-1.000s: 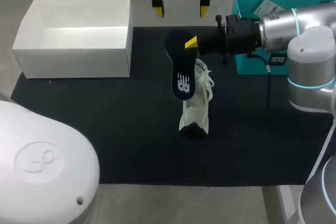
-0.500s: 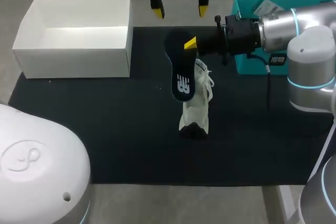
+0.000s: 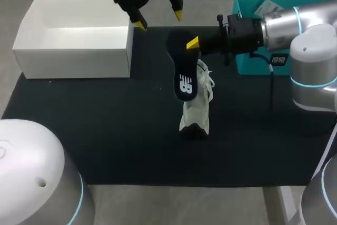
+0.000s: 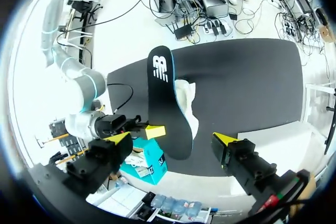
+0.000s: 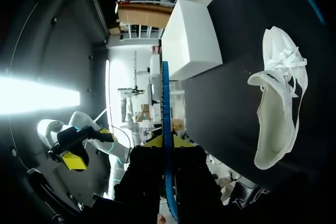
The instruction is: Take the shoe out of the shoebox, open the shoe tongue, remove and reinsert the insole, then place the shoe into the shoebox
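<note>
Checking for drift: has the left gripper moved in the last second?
Yes. The left gripper has swung toward the white shoebox's corner, away from the teal box.

A black table (image 3: 105,130) is standing on a pale grey floor (image 3: 184,204), with a bare strip of the floor showing along the near edge and another along the far edge. A teal box (image 3: 243,5) is sitting at the table's far right corner, open at the top and partly hidden. A white paper card (image 3: 266,6) is lying inside it, near one wall.
</note>
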Tool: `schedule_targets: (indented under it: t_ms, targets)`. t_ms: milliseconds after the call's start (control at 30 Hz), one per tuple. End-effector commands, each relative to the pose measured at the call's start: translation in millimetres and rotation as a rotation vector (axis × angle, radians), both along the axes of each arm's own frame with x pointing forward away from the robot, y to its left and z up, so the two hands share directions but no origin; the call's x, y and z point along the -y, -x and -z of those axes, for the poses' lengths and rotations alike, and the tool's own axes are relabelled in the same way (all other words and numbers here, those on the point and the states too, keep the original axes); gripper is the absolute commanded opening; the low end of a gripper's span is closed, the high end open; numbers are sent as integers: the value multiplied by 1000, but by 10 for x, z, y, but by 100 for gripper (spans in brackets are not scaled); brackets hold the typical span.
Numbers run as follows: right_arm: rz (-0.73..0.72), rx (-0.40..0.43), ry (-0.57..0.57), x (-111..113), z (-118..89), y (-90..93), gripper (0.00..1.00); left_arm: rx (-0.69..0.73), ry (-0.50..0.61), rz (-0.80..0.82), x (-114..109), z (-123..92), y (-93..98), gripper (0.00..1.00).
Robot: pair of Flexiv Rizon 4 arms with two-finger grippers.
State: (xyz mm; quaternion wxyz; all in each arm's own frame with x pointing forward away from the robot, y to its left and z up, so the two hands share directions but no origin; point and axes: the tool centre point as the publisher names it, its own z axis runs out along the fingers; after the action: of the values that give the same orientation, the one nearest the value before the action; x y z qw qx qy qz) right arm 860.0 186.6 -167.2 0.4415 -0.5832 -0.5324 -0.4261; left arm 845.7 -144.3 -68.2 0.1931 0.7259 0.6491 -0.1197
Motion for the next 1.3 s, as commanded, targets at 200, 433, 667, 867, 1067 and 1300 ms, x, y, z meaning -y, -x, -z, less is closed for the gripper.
schedule_targets:
  t_ms: [200,433,667,867,1067,1300]
  targets:
    - [22,-18,-80,47,-85,-13,0,27,513,-180,-219,274,85,100]
    - [43,-15,-85,80,-152,-33,0,21,681,-322,-196,443,134,100]
    - [56,-4,-99,99,-293,-59,0,12,746,-362,-187,569,170,100]
    - [58,8,-94,104,-378,-68,0,45,797,-319,-174,530,143,100]
    - [74,-9,-73,89,-370,-62,0,31,821,-307,-189,529,122,100]
    - [112,13,-56,48,-475,-79,0,-31,872,-364,-152,469,107,100]
